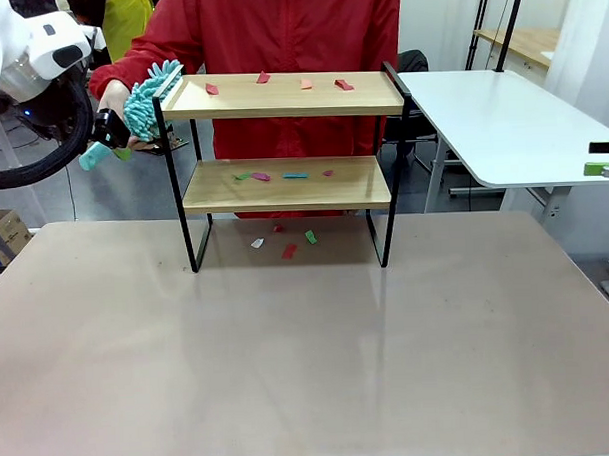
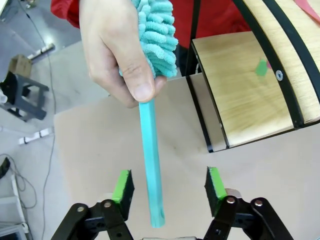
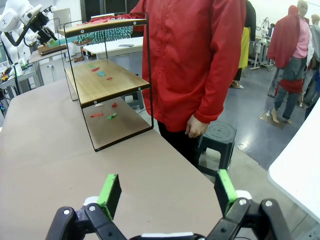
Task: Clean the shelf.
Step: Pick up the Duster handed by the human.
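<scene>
Left gripper (image 2: 169,189) jaws apart, straddling without touching the handle of the fluffy teal chenille duster (image 2: 151,150) offered by the person's hand (image 2: 117,55): best to close squarely and centred low on the handle; two-tier light-wood, black-framed shelf (image 2: 250,95) sits ahead, upper right of the gripper.

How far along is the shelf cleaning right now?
Nothing swept yet: small coloured scraps lie on both boards of the wooden two-tier shelf and on the table beneath. In hand: the person's hand offers the teal fluffy duster, its handle between the left gripper's open jaws. Left: grip, then sweep.
</scene>
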You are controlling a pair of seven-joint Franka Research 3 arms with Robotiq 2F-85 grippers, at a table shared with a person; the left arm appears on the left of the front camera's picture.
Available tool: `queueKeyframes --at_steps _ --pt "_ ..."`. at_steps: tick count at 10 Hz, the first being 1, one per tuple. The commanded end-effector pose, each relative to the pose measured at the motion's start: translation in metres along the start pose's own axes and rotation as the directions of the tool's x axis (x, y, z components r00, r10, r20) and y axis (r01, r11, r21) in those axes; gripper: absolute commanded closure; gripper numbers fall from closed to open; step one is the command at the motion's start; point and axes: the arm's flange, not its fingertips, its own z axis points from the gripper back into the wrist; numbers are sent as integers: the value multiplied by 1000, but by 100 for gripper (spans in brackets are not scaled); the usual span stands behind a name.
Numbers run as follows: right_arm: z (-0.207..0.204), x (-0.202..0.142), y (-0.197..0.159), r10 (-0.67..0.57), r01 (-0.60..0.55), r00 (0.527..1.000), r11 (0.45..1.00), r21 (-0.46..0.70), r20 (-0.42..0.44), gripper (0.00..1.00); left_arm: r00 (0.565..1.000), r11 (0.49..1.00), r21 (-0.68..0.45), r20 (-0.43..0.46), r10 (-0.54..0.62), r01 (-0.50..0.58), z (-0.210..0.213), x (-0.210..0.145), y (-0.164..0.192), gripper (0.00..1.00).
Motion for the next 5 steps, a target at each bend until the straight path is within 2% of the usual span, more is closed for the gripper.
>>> queueKeyframes --at_steps 1,2,4,5 --pt "-1 3 0 6 -6 1000 1000 1 2 0 1000 999 24 6 25 -25 -2 -1 0 65" --pt "-1 3 0 6 -6 1000 1000 1 2 0 999 999 28 5 33 -33 -2 -2 0 100" --pt "-1 3 0 6 -6 1000 1000 1 2 0 998 995 82 34 51 -54 0 -2 1 97" --pt "-1 3 0 6 -6 1000 1000 1 2 0 998 996 76 29 51 -54 0 -3 0 100"
